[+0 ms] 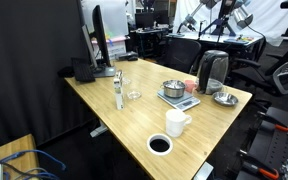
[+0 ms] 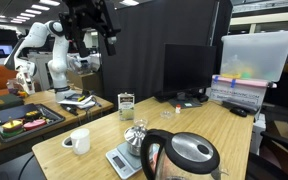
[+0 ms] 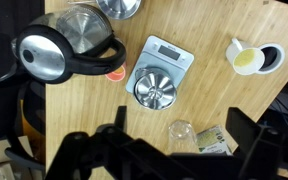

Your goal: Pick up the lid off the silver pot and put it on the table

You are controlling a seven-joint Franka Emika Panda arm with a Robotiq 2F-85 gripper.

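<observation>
A black two-fingered robot gripper (image 3: 176, 122) hangs high above the large light-wood table (image 1: 119, 118), its fingers (image 3: 119, 125) spread wide apart and holding nothing, as the wrist view shows. The small round shiny silver lid (image 3: 156, 92) with its top knob sits closed on the squat steel pot (image 1: 173, 92), which stands on a flat grey kitchen scale (image 3: 170, 56). Just beside the scale stands a dark-and-silver electric kettle (image 3: 59, 55), with a shallow silver round dish (image 1: 225, 98) near it. A white mug (image 1: 177, 122) stands apart from the pot, next to a round white-rimmed cable hole (image 1: 160, 145). A small clear glass (image 3: 182, 130) sits on the wood near the scale. In an exterior view the gripper (image 2: 94, 40) is well above the pot (image 2: 136, 136).
</observation>
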